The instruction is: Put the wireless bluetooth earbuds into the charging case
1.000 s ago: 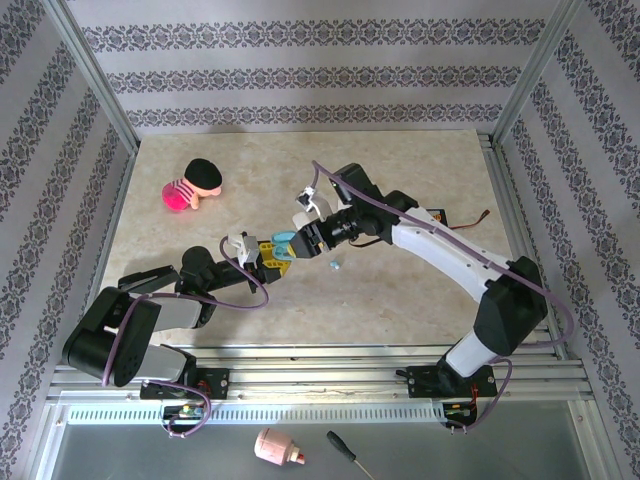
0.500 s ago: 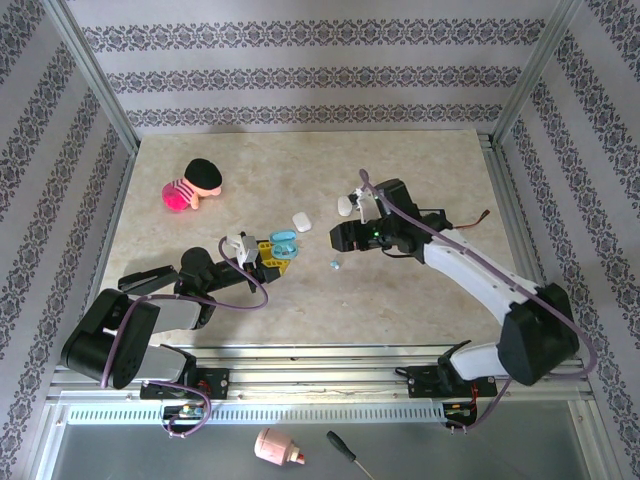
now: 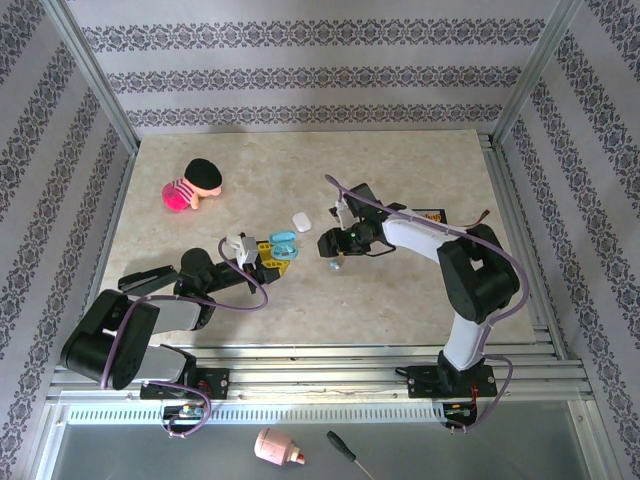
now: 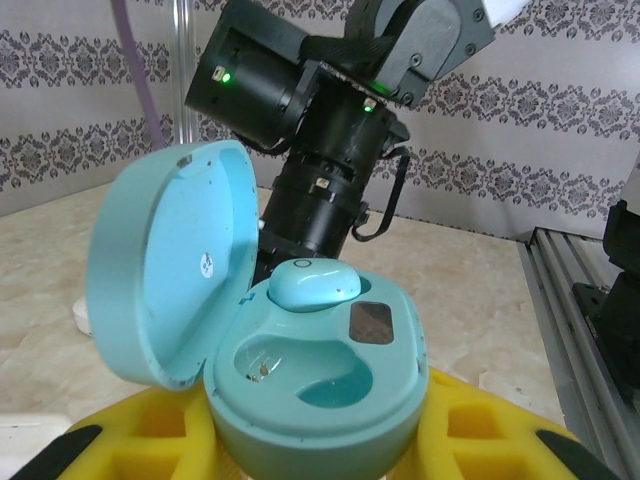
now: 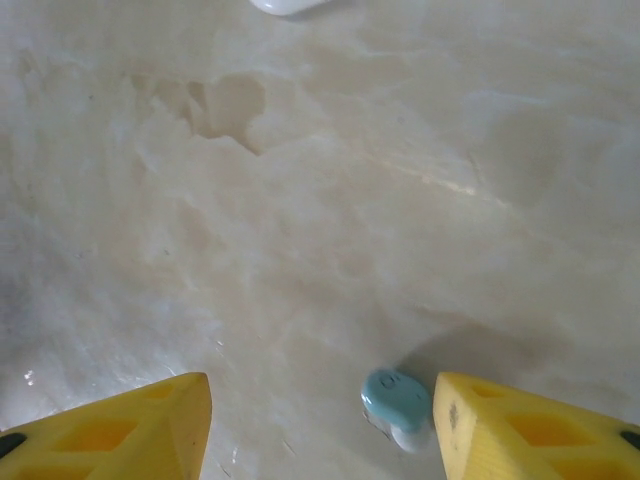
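Marbled beige table (image 3: 420, 160) lay under both my arms, with patterned paper walls around it. By my reading, the job stood about half done.

My left gripper (image 3: 270, 256), left of centre in the overhead view, was closed on the base of the charging case (image 4: 310, 400). It held the case upright, with the lid (image 4: 165, 270) swung open toward the left of the left wrist frame. One seated earbud (image 4: 313, 283) already sat in the farther socket, its rounded pale blue back standing proud of the tray. The nearer socket (image 4: 300, 365) was empty, a smooth glossy hollow.

The loose earbud (image 5: 398, 405) lay on the table, low and right of centre in the right wrist frame. In the overhead view it was a little to the right of the case and apart from it. My right gripper (image 5: 325, 425) was spread wide and held nothing. Its yellow fingers (image 5: 520, 425) stood to either side of the bud, which lay just beside the right-hand one. Grasping, carrying and seating that bud were what was left.

The bud was tiny and glossy, a pale blue cap over a paler stub, and it threw a soft shadow. A rounded white piece (image 5: 290, 4) sat at the frame's top edge, and I could not tell if it was a bud or a case.
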